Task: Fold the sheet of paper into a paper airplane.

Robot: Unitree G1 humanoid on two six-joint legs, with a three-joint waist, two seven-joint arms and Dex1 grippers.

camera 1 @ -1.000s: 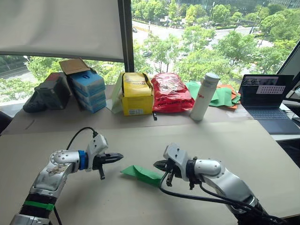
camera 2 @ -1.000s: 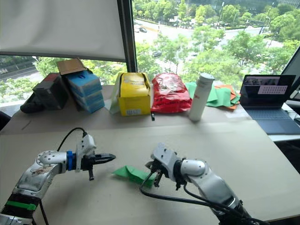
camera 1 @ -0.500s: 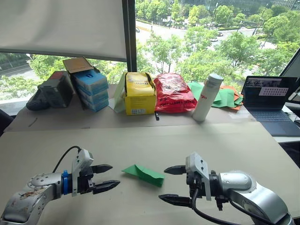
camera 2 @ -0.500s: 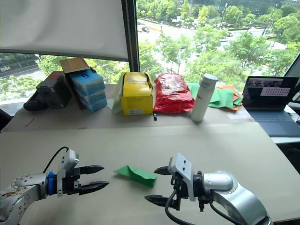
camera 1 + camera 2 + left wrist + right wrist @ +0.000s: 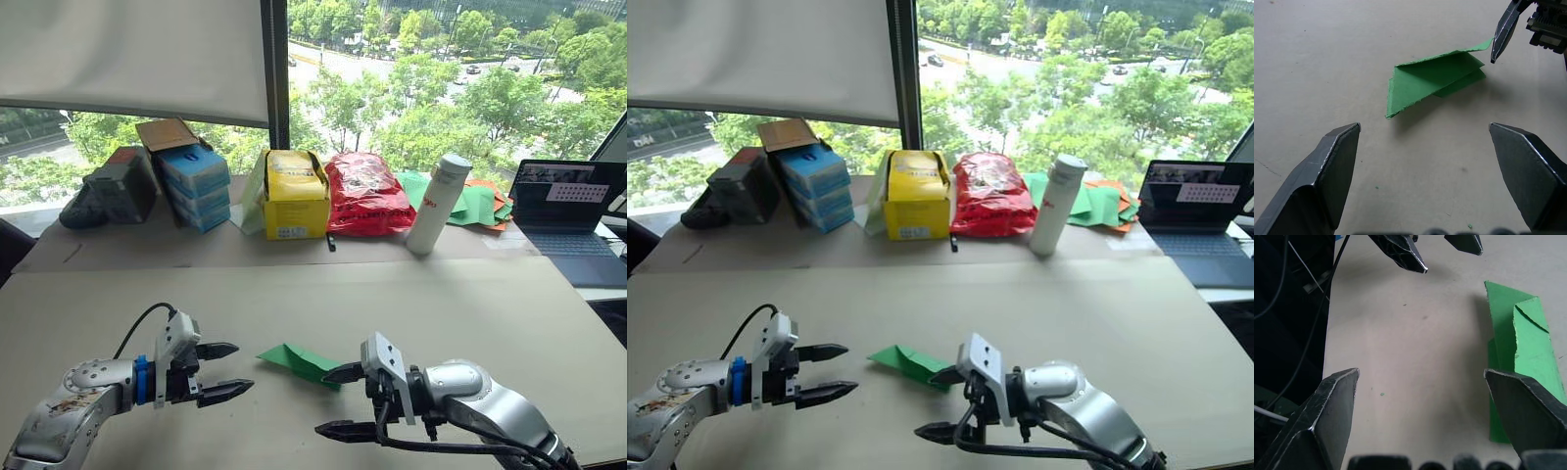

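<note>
The paper airplane point(image 5: 302, 360) lies flat on the counter point(image 5: 470, 313), held by neither gripper. The left gripper point(image 5: 229, 370) is at its 9 o'clock, fingers spread apart and empty. The right gripper point(image 5: 331, 401) is at its 5 o'clock, fingers also spread apart and empty; its upper fingertip point(image 5: 1500, 35) sits just beside the airplane's right end, and contact cannot be confirmed.

Along the far edge of the counter, at 12 o'clock from the airplane, stand a yellow box point(image 5: 290, 194), a red bag point(image 5: 364, 194) and a white bottle point(image 5: 436, 203). Blue boxes point(image 5: 191, 185) are at 11 o'clock. A pile of green and orange sheets point(image 5: 470, 202) and a laptop point(image 5: 568, 215) are at 1 to 2 o'clock. Nothing lies between the grippers and the airplane.

Compared with half a second ago, the right gripper has shifted toward the airplane's right end. The left gripper remains spread at its station.
</note>
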